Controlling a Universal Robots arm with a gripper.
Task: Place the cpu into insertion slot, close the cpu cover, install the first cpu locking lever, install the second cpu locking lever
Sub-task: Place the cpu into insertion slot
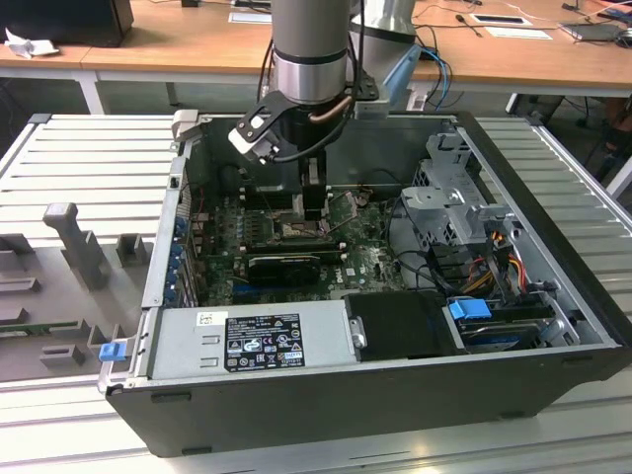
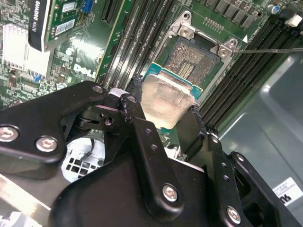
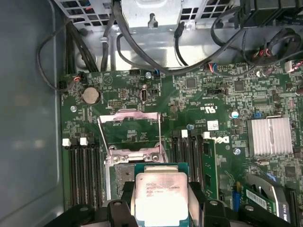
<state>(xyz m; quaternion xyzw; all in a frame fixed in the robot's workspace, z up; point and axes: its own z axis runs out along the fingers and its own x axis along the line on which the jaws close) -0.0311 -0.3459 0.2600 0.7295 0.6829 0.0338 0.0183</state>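
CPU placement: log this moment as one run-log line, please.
gripper: shut on cpu | cpu: held over insertion slot, not seated | cpu cover: raised open

The arm (image 1: pixel 309 49) points straight down, its pincer (image 2: pixel 165 105) clamped on the cpu's (image 3: pixel 161 194) opposite edges.

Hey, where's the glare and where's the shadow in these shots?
Second wrist view: glare bleaches the top of the cpu, gripped in the claw. First wrist view: bright glare on the lower part of the cpu, a soft sheen on the case wall. Exterior view: the motherboard sits dim beneath the arm.
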